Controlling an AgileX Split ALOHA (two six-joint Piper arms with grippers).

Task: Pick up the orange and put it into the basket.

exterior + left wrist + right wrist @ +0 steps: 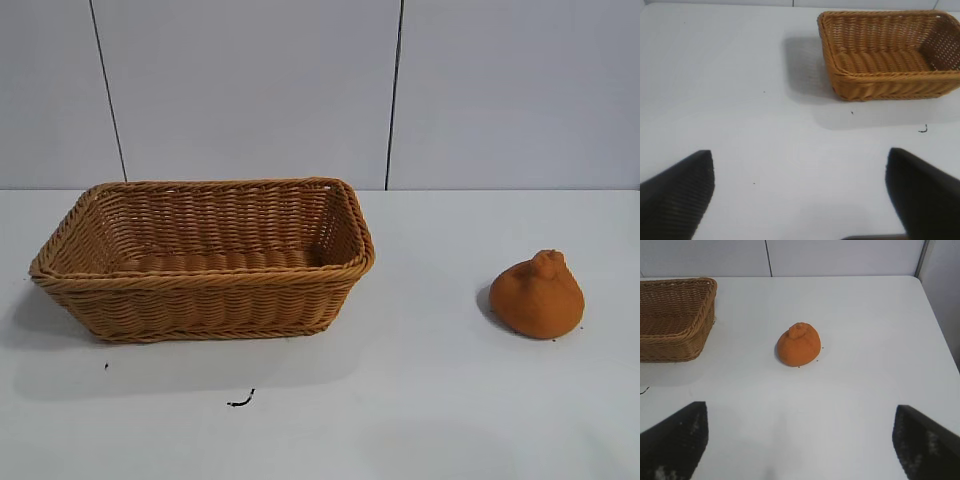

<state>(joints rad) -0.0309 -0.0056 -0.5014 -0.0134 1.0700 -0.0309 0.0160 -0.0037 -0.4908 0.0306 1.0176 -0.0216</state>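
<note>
The orange (537, 296) is a dull orange-brown fruit with a knobby neck on top. It sits on the white table at the right, well apart from the basket. It also shows in the right wrist view (799, 345). The basket (205, 283) is a tan woven rectangle at the left, with nothing in it, and shows in the left wrist view (890, 82) and the right wrist view (675, 342). My right gripper (801, 412) is open and empty, some way short of the orange. My left gripper (801, 162) is open and empty over bare table, away from the basket. Neither gripper shows in the exterior view.
The white table (420, 400) has a small dark mark (241, 401) in front of the basket. A grey panelled wall (250, 90) stands behind. The table's right edge (940, 340) shows in the right wrist view.
</note>
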